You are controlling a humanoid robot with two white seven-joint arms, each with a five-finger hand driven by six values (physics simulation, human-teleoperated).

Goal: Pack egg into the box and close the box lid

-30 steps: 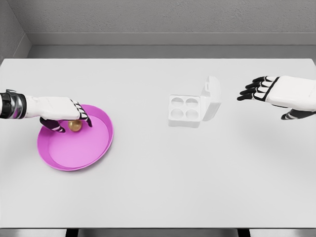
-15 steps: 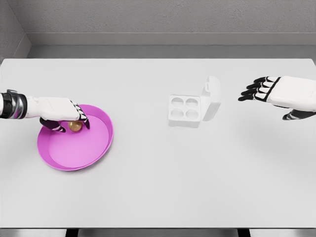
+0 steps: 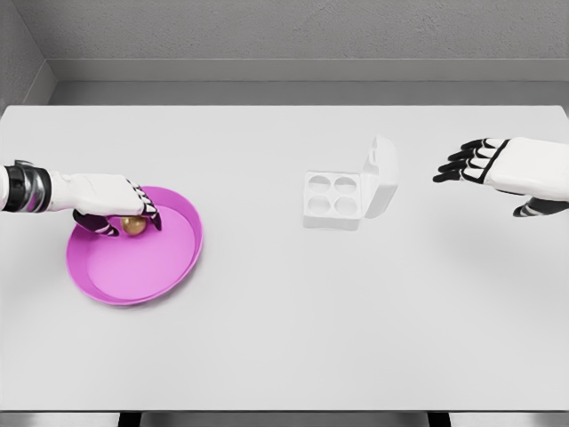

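Left hand (image 3: 111, 206) around egg (image 3: 133, 226) — pink plate (image 3: 169, 271).

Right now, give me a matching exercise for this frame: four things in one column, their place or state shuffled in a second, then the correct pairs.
Things:
1. egg
2. box
3. left hand
4. right hand

Place or state:
A. fingers spread, holding nothing, right of the box
B. lid up, four cups bare
C. in the pink plate, under a hand
D. fingers curled around the egg

Pairs: 1-C, 2-B, 3-D, 4-A
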